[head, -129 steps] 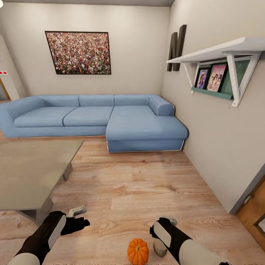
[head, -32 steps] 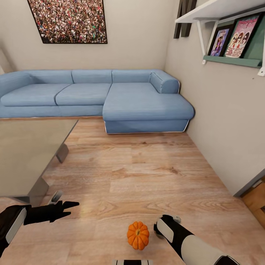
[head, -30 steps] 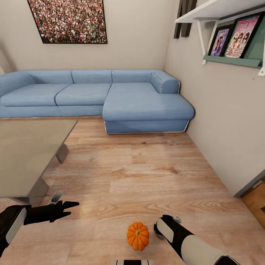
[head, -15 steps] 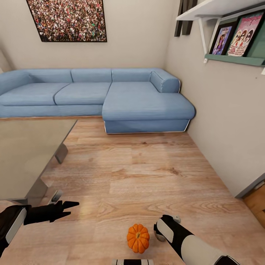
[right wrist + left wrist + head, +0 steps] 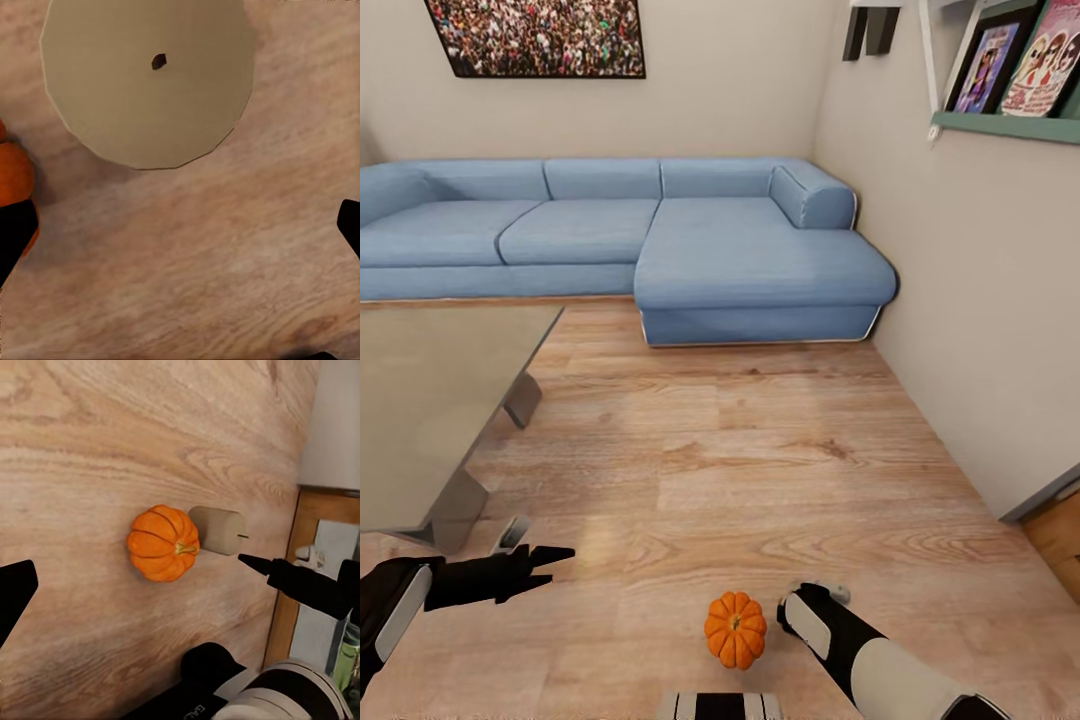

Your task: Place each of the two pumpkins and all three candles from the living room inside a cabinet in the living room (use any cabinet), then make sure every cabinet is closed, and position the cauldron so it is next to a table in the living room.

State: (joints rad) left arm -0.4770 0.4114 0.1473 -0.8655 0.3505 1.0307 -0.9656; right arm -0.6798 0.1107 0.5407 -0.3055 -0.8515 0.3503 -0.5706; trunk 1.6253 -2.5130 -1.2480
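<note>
A bright orange pumpkin (image 5: 736, 628) (image 5: 163, 542) sits on the wood floor close in front of me. A pale beige candle (image 5: 217, 529) (image 5: 146, 82) stands upright right beside it. My right gripper (image 5: 182, 225) hangs open straight above the floor next to the candle, pointing down at its flat top, with the pumpkin (image 5: 11, 176) at one side. In the head view my right forearm (image 5: 840, 640) covers the candle. My left gripper (image 5: 550, 562) is open, low over the floor left of the pumpkin and near the grey table (image 5: 420, 400). The cabinet and cauldron are out of view.
A blue corner sofa (image 5: 740, 250) lines the back wall. The right wall (image 5: 980, 300) carries a shelf with pictures, and a brown wood panel (image 5: 1060, 540) stands at its foot. Open wood floor (image 5: 740, 450) lies between table, sofa and wall.
The head view has tilted down a little, so the room has slid upward in the picture. Since the oldest frame my left gripper swung out left and a little higher in the picture. Pumpkin and right arm hold their places.
</note>
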